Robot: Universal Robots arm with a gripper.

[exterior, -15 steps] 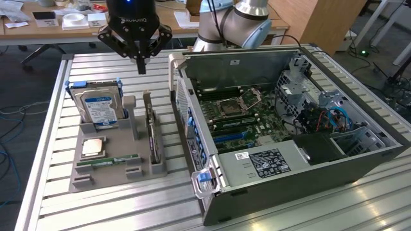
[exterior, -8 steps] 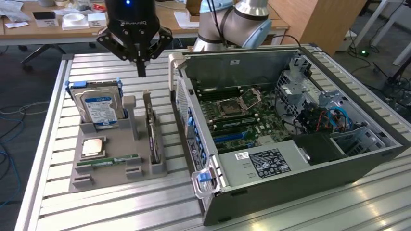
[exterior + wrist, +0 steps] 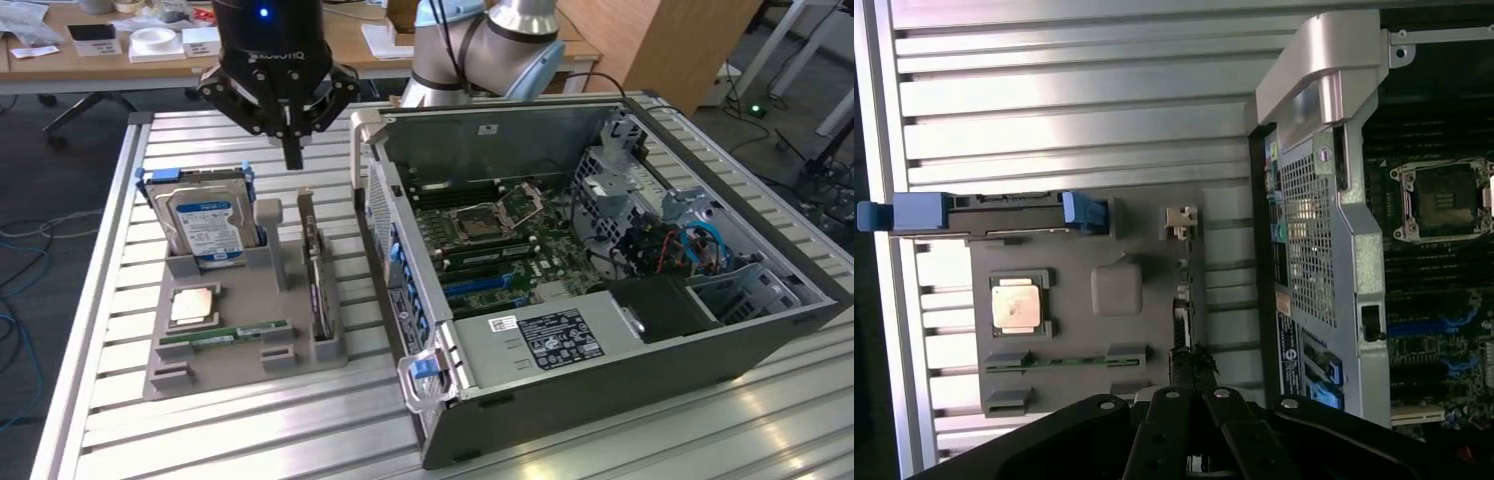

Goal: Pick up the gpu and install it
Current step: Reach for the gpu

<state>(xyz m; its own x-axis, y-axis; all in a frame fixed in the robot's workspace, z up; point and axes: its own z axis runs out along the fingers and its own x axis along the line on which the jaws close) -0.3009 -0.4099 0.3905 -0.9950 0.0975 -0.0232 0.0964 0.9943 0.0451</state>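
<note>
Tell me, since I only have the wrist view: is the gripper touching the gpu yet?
Observer: No. In the exterior view the gripper hangs shut above the gpu, with a gap between them.
Operator: Is the gpu lying flat?
Observer: No, it stands on its long edge in the grey holder.
Operator: What is at the far end of the case?
Observer: Blue cables loop inside it, toward the exterior view's right.
</note>
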